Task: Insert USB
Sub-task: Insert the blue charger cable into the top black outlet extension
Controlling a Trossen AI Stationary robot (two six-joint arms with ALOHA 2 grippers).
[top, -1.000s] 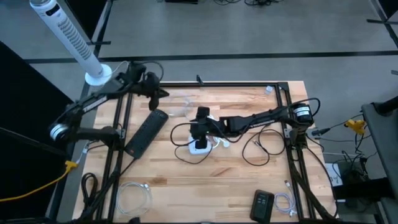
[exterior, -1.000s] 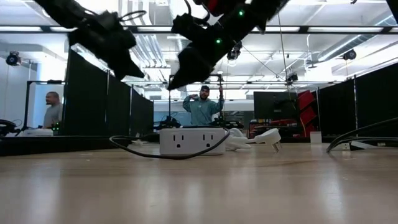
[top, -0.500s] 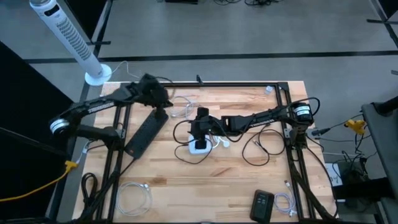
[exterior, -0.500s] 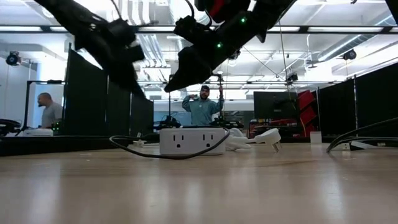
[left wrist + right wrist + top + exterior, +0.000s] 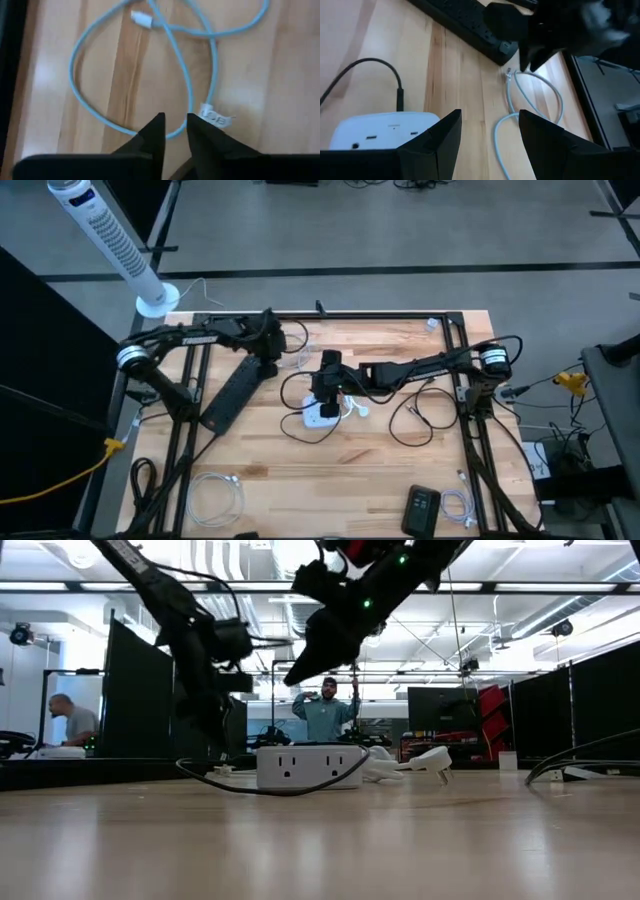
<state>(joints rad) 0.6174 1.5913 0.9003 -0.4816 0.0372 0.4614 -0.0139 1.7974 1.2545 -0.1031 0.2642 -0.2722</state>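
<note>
A light blue USB cable (image 5: 73, 70) lies in a loose loop on the wooden table, with a white plug (image 5: 141, 19) at one end and a labelled plug (image 5: 216, 117) at the other. My left gripper (image 5: 175, 129) hangs just above the loop, pointing steeply down, its fingers a narrow gap apart with nothing between them. It shows left of the table's middle, toward the back edge. A white charging hub (image 5: 320, 415) rests flat at the table's middle. My right gripper (image 5: 490, 131) hovers open above the hub (image 5: 380, 131), touching nothing.
A black power strip (image 5: 232, 395) lies slanted left of the hub. Black cords (image 5: 415, 420) curl at the right. A white coiled cable (image 5: 215, 490) and a black box (image 5: 422, 508) lie near the front edge. People stand in the room behind (image 5: 325, 710).
My left gripper has swung from the table's far left corner toward the right and the near side, sinking toward the blue cable and tipping to point more steeply down. The right arm and the cable have kept still.
</note>
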